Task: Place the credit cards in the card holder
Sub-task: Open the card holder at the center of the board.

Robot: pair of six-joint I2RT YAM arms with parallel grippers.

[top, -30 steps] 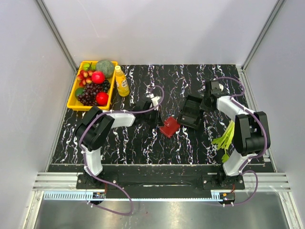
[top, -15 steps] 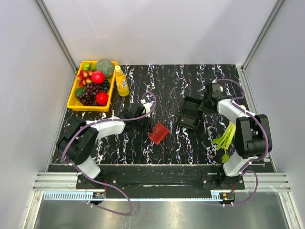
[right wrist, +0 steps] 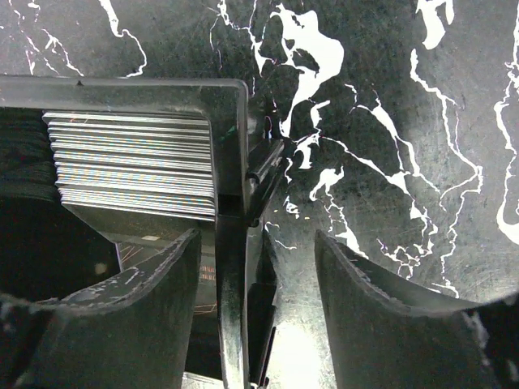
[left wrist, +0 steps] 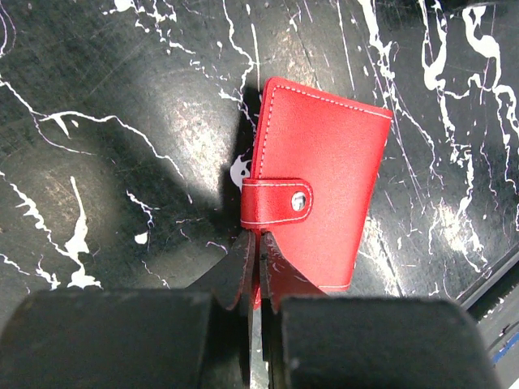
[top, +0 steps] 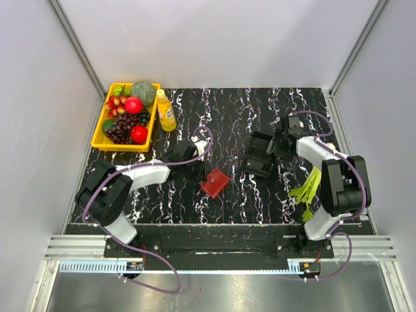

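Observation:
The card holder (top: 215,182) is a red wallet with its snap strap closed, lying flat on the black marble table. My left gripper (top: 197,168) is shut on its near edge; in the left wrist view the card holder (left wrist: 320,186) fills the middle and the gripper (left wrist: 259,243) pinches its rim. The credit cards (right wrist: 134,166) stand as a pale striped stack inside a black box (top: 260,154). My right gripper (top: 279,143) is open at the box's right side. In the right wrist view the gripper (right wrist: 255,239) straddles the box wall (right wrist: 231,146), one finger inside and one outside.
A yellow tray (top: 97,133) of fruit sits at the back left, with a yellow bottle (top: 166,110) beside it. A green vegetable (top: 307,185) lies near the right arm's base. Metal frame posts run along both sides of the table.
The left gripper has dragged the card holder toward the near left, and it has gone from tilted up to flat. The right gripper has opened around the box wall.

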